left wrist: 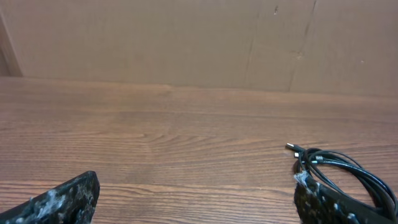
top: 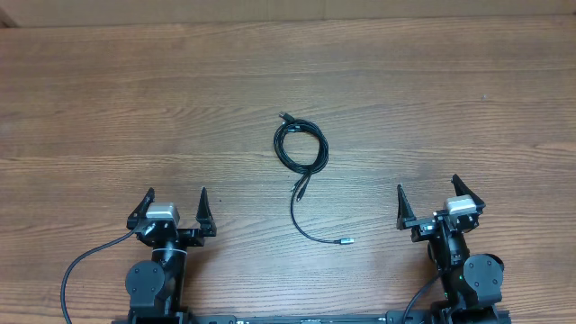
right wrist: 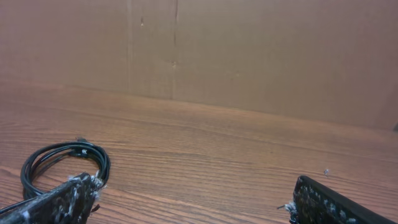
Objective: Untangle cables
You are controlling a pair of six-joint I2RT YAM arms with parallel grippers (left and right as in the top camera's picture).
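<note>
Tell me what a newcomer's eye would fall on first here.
The black cables stand out against the wooden table. They form a loose coil near the middle, with a tail curling toward the robot and ending in a silver plug. On either side at the near edge, the left gripper and the right gripper sit with jaws wide open, holding nothing and well apart from the cables.

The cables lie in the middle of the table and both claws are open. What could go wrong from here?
1. The cables form a tight coil of overlapping strands; a pinch there may catch several and tighten the tangle.
2. Pulling only the end with the silver plug might drag the whole coil along.
3. They lie flat on the table; the left claw or right claw could close on nothing.
</note>
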